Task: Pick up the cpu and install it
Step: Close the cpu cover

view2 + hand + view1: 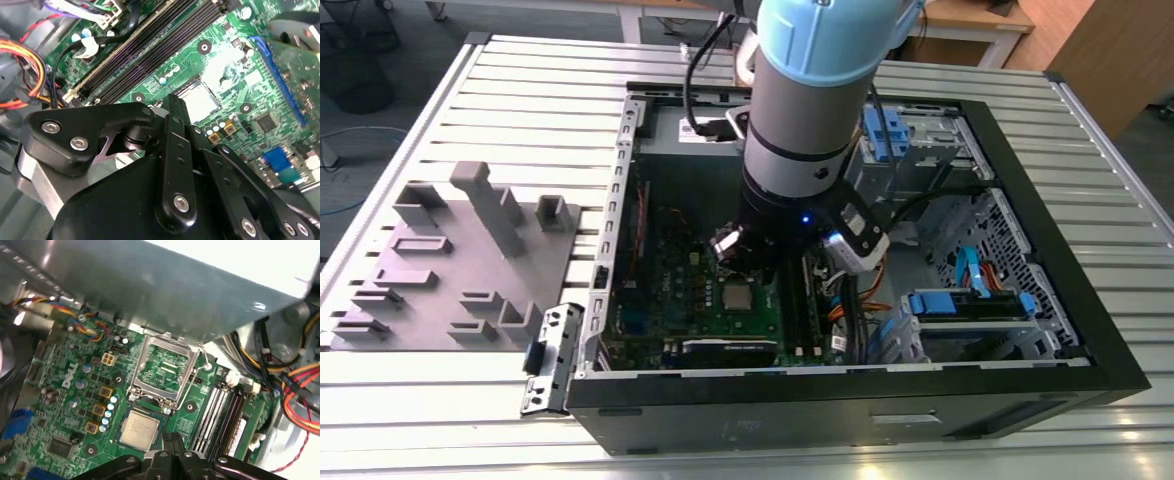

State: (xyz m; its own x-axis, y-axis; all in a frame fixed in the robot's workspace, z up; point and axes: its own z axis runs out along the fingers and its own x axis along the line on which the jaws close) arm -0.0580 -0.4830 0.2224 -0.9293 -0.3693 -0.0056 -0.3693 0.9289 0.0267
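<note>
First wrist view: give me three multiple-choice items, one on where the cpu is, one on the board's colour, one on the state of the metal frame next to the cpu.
1. Where does the cpu lie?
A on a cardboard box; B seated on the motherboard; C in a drawer.
2. What colour is the motherboard?
A green; B red; C white.
3. How does the metal retention frame stand?
A shut over the cpu; B swung open; C taken off.

Answers: B, its silver-grey top lies flat on the board by the frame's hinge. A, green shows all around it. B, the frame is raised and the cpu is uncovered.
</note>
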